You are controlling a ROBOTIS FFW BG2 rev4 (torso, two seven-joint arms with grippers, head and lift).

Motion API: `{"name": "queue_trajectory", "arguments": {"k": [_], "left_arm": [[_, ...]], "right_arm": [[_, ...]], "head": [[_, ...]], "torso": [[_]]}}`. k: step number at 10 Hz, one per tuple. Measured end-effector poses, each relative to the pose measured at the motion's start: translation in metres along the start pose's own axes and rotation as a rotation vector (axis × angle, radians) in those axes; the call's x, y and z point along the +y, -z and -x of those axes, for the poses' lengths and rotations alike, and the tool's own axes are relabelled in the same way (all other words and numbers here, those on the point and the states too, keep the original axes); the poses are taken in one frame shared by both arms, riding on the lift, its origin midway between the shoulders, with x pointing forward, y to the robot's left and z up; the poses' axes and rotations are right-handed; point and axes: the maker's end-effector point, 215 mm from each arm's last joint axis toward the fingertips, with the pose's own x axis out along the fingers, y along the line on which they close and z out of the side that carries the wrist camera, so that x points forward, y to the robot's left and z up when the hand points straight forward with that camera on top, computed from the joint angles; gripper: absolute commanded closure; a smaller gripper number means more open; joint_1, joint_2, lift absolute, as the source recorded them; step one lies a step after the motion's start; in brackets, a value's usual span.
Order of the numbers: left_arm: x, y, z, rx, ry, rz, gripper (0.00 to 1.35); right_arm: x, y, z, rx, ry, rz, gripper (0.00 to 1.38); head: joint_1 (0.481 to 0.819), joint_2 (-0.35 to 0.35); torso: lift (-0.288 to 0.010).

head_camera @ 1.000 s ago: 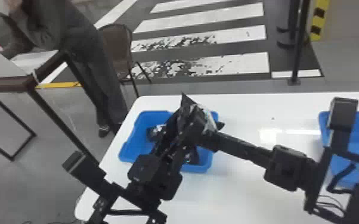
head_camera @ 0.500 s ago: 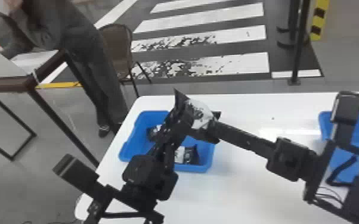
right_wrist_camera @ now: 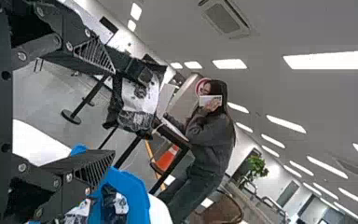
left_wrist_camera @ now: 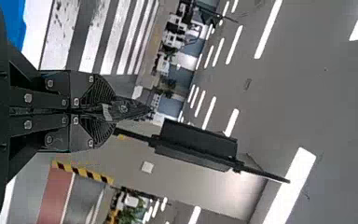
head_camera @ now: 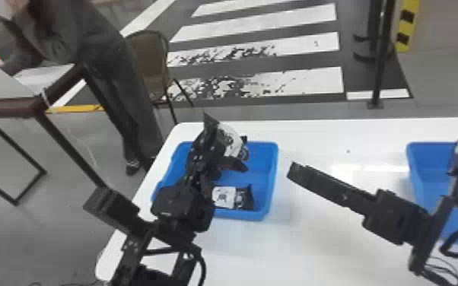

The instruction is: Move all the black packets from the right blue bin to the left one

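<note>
Head view, left to right: left gripper [head_camera: 215, 147], jaws clenched on one black packet [head_camera: 232, 141], which shows above the far part of the left bin [head_camera: 240, 216]. The relation that counts is this height over the bin: the packet juts past the fingertips, its long axis seemingly aslant, so the likely next step is a release from this height, letting the packet drop inside the walls, with the left arm the nearer one. Packet film black, crinkled, slightly glossy, with a white printed panel and pointed corners; a loose corner could catch the rim. Left bin of smooth blue plastic, open-topped, corners rounded. In its near part, one more packet [head_camera: 233, 197], lying flat, pale panel upward, dark end beside it. Right gripper [head_camera: 292, 171], jaws parted and bearing nothing, over the table [head_camera: 315, 247] between the bins; fingers black, wedge-shaped, ribbed inside. Table white, smooth, faintly shiny. Right bin [head_camera: 430, 146], same blue plastic, partly behind the right arm; contents, cannot tell.
</note>
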Motion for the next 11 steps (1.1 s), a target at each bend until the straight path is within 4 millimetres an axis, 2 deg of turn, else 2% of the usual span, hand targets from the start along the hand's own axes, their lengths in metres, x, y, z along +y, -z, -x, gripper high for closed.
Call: {"name": "queue_trajectory", "arguments": {"k": [2,3,4,5,6,8,11], "left_arm": [[0.049,0.052,-0.034,0.061,-0.072,-0.179,1.22],[0.073,0.072,-0.05,0.082,-0.1,-0.266,1.01],[0.089,0.091,-0.061,0.111,-0.116,-0.306,0.39],[0.094,0.096,-0.065,0.111,-0.114,-0.32,0.0],[0.084,0.086,-0.063,0.062,-0.09,-0.315,0.09],[0.05,0.053,-0.051,-0.034,-0.029,-0.221,0.11],[-0.005,-0.015,-0.004,-0.051,0.047,-0.184,0.11]], "right_arm": [[-0.008,0.0,0.013,0.008,0.038,0.022,0.19],[-0.011,-0.008,0.017,0.002,0.056,0.051,0.19],[-0.018,-0.019,0.024,-0.007,0.087,0.091,0.18],[-0.031,-0.034,0.034,-0.011,0.14,0.146,0.18],[-0.045,-0.049,0.05,-0.019,0.207,0.209,0.18],[-0.066,-0.081,0.084,-0.038,0.338,0.331,0.18],[-0.093,-0.143,0.131,-0.068,0.533,0.499,0.18]], "head": [[0.695,0.35],[0.695,0.35],[0.695,0.35],[0.695,0.335],[0.695,0.296],[0.695,0.231],[0.685,0.109]], "torso": [[-0.14],[-0.14],[-0.14],[-0.14],[-0.14],[-0.14],[-0.14]]}}
